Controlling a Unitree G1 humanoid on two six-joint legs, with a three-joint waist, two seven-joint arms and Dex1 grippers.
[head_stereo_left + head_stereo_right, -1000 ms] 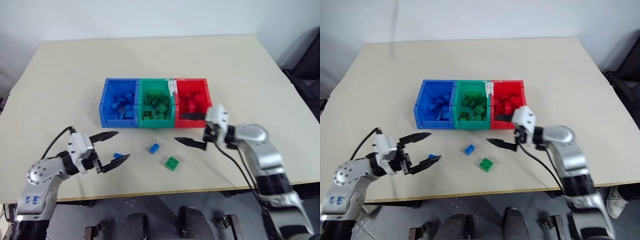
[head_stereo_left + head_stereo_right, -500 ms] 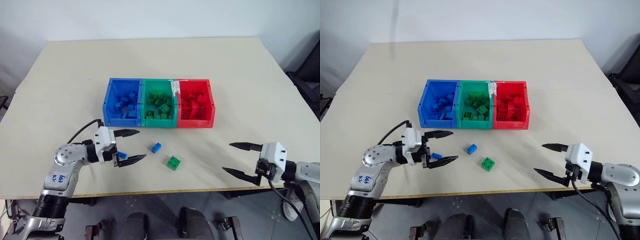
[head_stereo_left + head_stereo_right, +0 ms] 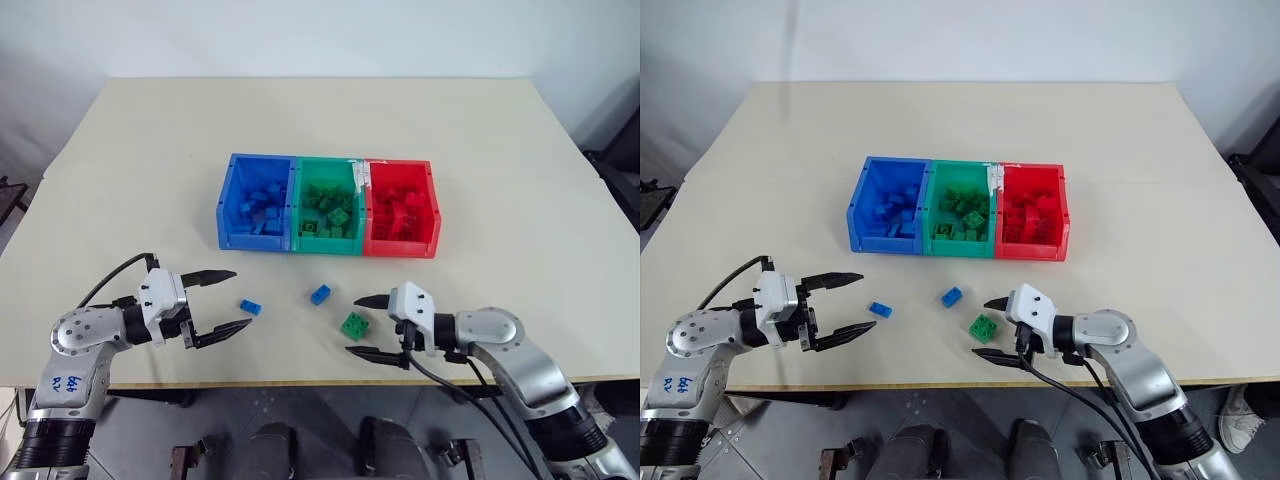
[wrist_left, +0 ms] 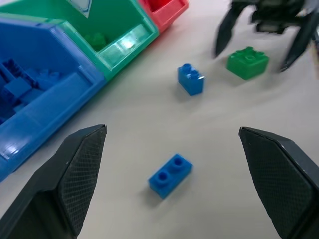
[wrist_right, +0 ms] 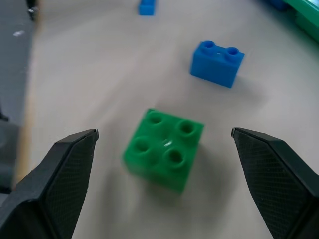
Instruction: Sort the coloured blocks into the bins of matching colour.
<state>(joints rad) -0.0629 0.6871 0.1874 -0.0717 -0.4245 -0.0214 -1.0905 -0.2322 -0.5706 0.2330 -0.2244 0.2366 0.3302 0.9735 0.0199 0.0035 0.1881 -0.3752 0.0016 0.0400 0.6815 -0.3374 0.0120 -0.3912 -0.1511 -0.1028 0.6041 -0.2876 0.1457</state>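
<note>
Three small studded plastic bricks lie loose on the pale beige desk (image 3: 120, 180) in front of the row of joined open-topped plastic bins, blue (image 3: 258, 203), green (image 3: 329, 207) and red (image 3: 402, 209), each already holding bricks of its own colour. The square green four-stud brick (image 3: 354, 325) sits just ahead of the right gripper (image 3: 372, 326), whose jaws are spread wide with one black finger to either side of it and nothing between the pads yet; the right wrist view shows it centred in the gap, turned slightly askew to the fingers. The flat blue two-stud brick (image 3: 250, 307) lies near the left gripper (image 3: 222, 301), jaws likewise wide apart and empty, and the taller blue two-stud brick (image 3: 321, 294) rests between the two, well short of the bins. These bricks look to be hard, light, glossy plastic: stiff enough to take a firm pinch without harm, but light and smooth enough to skid across the desk or pop out if nudged by one finger first. The best hold is likely across two opposite flat side walls, low on the body rather than on the studs. The skewed green brick may twist as the jaws close, so squaring the wrist to its sides would help.
</note>
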